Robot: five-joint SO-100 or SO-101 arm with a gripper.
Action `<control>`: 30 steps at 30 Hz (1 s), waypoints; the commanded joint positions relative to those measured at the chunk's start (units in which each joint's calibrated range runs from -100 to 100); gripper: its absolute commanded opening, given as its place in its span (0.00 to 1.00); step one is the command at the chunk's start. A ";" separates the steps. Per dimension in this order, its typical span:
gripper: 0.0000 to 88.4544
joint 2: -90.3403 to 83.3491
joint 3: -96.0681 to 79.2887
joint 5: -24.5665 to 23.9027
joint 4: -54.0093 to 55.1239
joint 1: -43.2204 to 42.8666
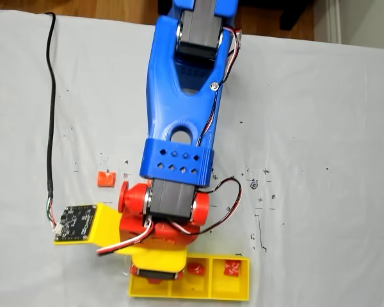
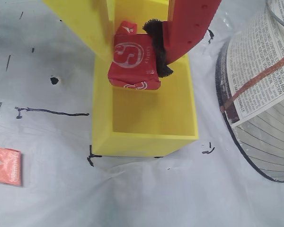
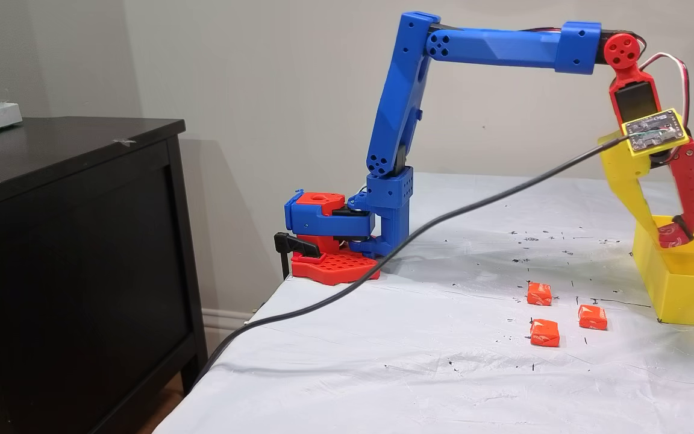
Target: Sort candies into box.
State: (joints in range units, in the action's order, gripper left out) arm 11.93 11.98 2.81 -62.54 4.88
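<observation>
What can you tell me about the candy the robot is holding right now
The held candy is a small, square, deep red sweet in a glossy crinkled wrapper with white curved markings. It is pinched between the jaws of the gripper, a yellow one on one side and a red one with a dark pad on the other. It hangs tilted, just above an end compartment of the yellow box, touching nothing else.

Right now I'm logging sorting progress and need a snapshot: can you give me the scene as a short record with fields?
arm: gripper above the end compartment of the low bright yellow plastic tray
jaws: closed on a deep red wrapped candy with white marks
held candy: above that compartment, which looks empty in the wrist view
already in tray: two red candies, one in each of the other two compartments
still loose: three orange-red wrapped candies on the white table cover beside the tray
</observation>
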 commanded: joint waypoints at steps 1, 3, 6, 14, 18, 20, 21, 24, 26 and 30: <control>0.00 1.05 9.28 -0.24 0.36 0.20; 0.00 2.91 11.74 -0.24 -0.70 0.47; 0.00 3.17 11.65 -0.15 -1.19 0.47; 0.01 3.76 12.19 0.44 -2.01 0.74; 0.11 4.78 13.01 0.68 -2.59 0.83; 0.15 4.86 13.38 0.73 -3.24 1.01; 0.16 4.78 13.38 0.83 -3.57 1.10; 0.18 4.27 12.92 0.93 -3.90 1.19; 0.25 4.27 12.74 0.93 -4.06 1.19; 0.31 4.27 12.74 0.88 -4.22 1.19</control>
State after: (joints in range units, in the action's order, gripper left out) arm 18.78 20.53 3.54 -66.67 5.97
